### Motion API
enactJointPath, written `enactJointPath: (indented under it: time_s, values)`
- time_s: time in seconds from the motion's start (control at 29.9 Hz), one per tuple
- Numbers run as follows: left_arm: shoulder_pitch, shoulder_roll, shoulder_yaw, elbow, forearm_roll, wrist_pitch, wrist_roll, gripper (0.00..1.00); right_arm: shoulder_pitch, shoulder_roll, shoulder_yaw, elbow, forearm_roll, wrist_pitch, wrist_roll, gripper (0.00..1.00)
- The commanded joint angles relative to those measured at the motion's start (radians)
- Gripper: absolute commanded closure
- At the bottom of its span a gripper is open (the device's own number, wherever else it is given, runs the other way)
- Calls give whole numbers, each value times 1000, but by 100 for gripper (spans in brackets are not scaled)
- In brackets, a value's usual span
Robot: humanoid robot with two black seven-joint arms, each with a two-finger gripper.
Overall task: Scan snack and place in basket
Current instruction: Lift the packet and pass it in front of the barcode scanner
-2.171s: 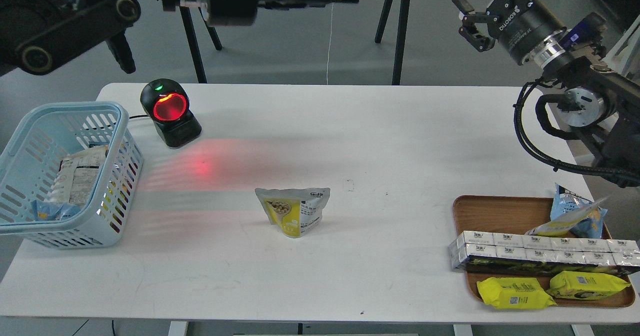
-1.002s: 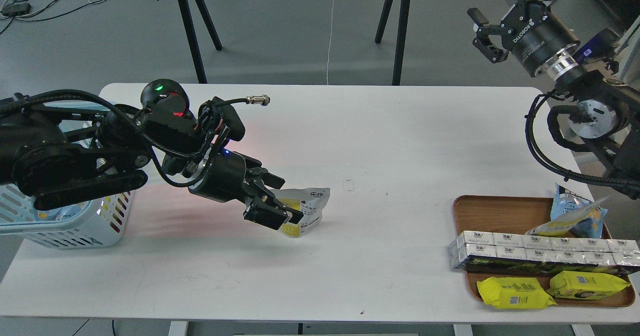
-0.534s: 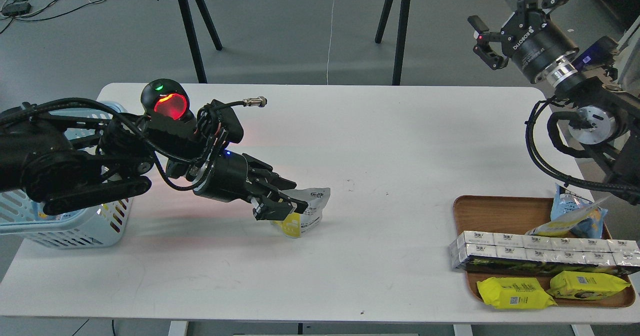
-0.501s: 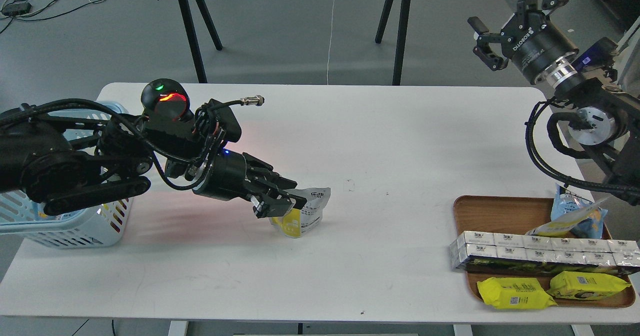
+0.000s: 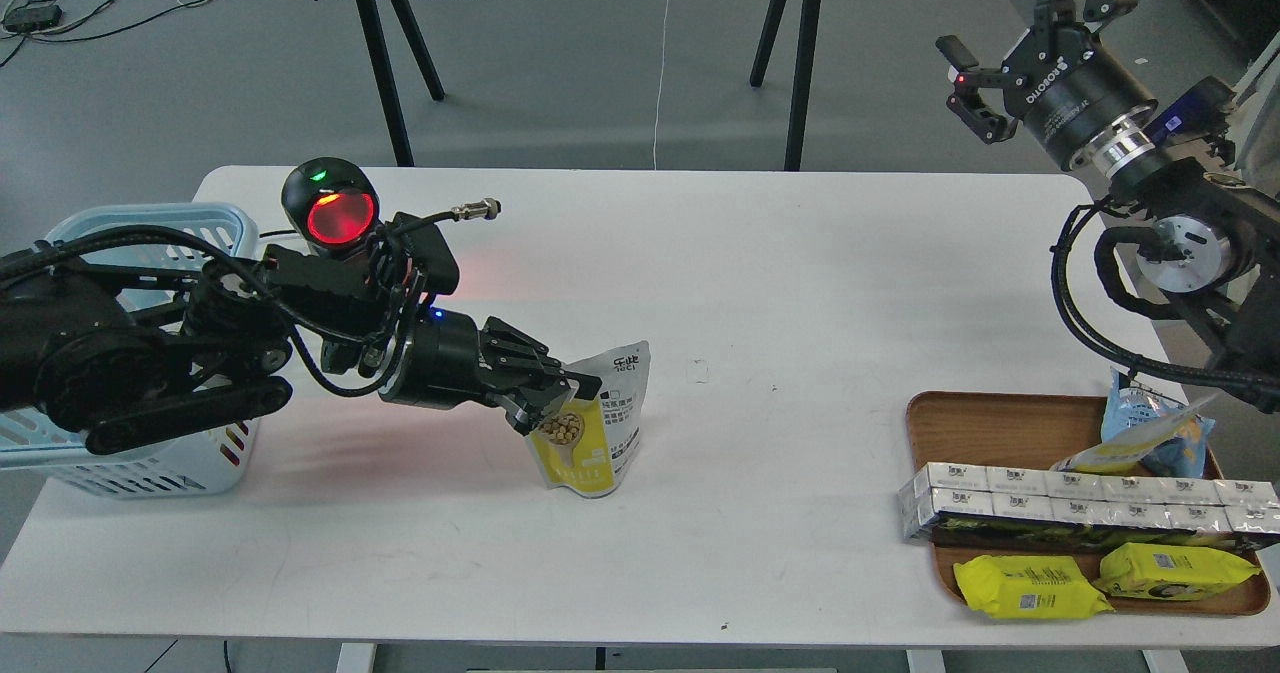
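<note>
Yellow-and-silver stand-up snack pouch (image 5: 592, 429) sits pinched in the left gripper (image 5: 556, 400), with bare white counter (image 5: 780, 283) all round. Right gripper (image 5: 968, 73), fingers spread, reads "ROBOTIQ".

Basket (image 5: 215, 223) far left — scanner (image 5: 330, 208) apparently just behind-right — tray (image 5: 990, 423) far right.

The yellow-and-silver stand-up snack pouch (image 5: 592, 423) sits tilted at frame centre. The light blue slotted plastic basket (image 5: 150, 228) stands at far left.

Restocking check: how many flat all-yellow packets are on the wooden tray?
2: both at the tray's near edge, one left, one right. The boxes might hide more.
</note>
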Motion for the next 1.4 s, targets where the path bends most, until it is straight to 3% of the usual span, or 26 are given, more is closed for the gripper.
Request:
enactJointPath:
  time_s: [0.0, 0.3, 0.57, 1.07, 1.37]
  values:
    - [-15, 49, -20, 3, -8, -1, 0, 100, 0, 0, 0, 1, 7, 0, 0, 1]
    - [-119, 217, -49, 27, -11, 1, 0, 100, 2, 2, 18, 2, 9, 0, 0, 1]
    - [-110, 311, -39, 66, 1, 39, 0, 100, 3, 8, 20, 5, 9, 0, 0, 1]
    - [-93, 354, -42, 127, 9, 73, 0, 100, 2, 2, 21, 42, 10, 0, 0, 1]
    - [-93, 298, -46, 194, 9, 73, 0, 100, 0, 2, 24, 68, 10, 0, 0, 1]
